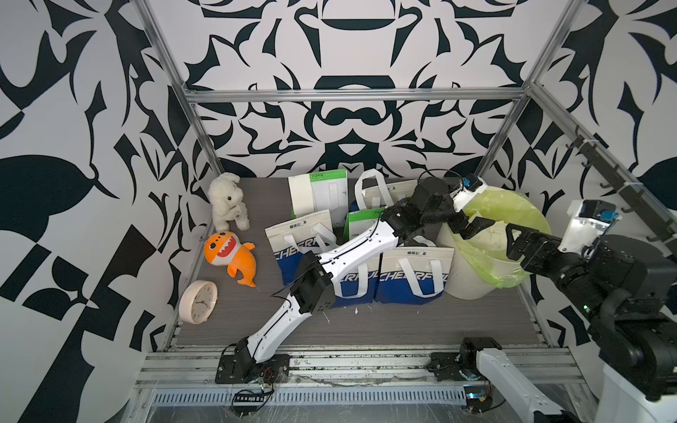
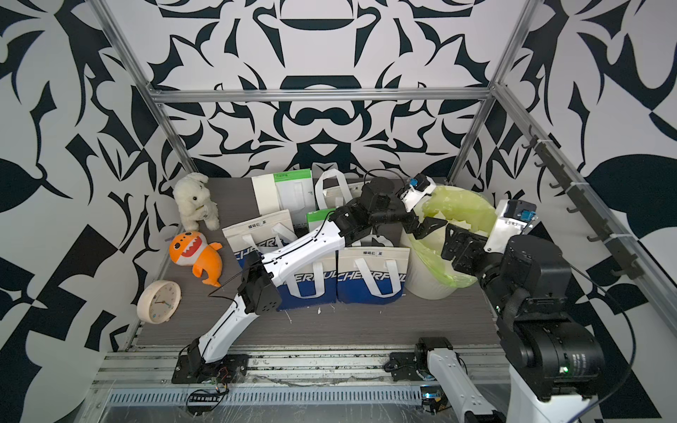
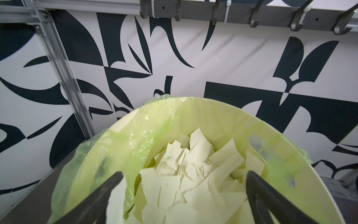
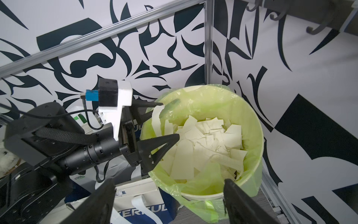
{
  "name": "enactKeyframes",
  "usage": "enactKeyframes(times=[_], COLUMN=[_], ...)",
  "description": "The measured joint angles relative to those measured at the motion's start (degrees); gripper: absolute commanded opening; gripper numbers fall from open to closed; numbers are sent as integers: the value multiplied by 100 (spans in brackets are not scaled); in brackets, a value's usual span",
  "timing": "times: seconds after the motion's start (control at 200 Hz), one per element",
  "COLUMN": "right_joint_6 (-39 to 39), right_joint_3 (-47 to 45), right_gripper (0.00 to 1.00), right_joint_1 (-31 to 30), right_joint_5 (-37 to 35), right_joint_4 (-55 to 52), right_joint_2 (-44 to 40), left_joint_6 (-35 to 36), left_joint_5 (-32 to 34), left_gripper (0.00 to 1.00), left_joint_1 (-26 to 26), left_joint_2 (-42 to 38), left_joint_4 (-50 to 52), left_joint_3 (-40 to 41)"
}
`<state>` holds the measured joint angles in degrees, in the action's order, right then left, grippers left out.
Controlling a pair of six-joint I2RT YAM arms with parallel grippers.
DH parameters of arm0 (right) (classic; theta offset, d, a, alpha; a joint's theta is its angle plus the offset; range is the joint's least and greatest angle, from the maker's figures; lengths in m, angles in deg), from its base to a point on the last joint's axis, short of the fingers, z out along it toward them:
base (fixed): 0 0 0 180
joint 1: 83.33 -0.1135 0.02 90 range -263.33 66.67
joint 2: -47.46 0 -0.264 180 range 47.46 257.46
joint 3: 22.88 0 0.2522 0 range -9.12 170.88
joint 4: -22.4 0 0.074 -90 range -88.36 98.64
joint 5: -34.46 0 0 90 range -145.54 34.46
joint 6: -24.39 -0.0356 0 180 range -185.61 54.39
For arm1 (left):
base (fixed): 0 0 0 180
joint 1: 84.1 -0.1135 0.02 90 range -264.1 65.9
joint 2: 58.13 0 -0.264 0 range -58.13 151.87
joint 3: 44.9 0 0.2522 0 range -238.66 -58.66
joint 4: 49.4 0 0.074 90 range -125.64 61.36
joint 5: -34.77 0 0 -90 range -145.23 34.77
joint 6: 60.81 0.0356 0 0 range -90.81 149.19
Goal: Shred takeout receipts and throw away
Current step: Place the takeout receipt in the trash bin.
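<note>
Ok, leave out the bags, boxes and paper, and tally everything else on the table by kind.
Plush toys: 2, the white bunny and the orange shark
Clock: 1
Bin with a green liner: 1
Total: 4

Matt paper pieces [image 3: 193, 190] are piled in a smooth plastic bin [image 3: 317, 186]. It is lined with thin glossy film [image 3: 126, 147].
</note>
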<state>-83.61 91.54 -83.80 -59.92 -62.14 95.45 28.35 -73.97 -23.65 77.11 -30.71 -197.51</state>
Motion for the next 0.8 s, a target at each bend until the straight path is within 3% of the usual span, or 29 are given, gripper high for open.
enactKeyframes(times=[0.185,0.385,0.67,0.8], right_joint_6=[20,4,31,57], right_joint_3=[269,127,-369,-680], right_gripper=[48,21,3,0], right_joint_1=[0,7,501,778], right_joint_5=[459,973,1696,1956], right_joint_4=[-57,166,411,603], right_joint_2=[658,1569,1799,1705], left_joint_6=[146,264,205,125], left_joint_5=[-708,-1290,-1692,-1759], left_gripper=[99,99,99,100], left_joint_1=[-4,-4,-76,-125], left_joint_2=[-807,-981,-981,-984], left_joint_4=[-444,-752,-1099,-1364], left_joint_3=[1390,1729,1729,1762])
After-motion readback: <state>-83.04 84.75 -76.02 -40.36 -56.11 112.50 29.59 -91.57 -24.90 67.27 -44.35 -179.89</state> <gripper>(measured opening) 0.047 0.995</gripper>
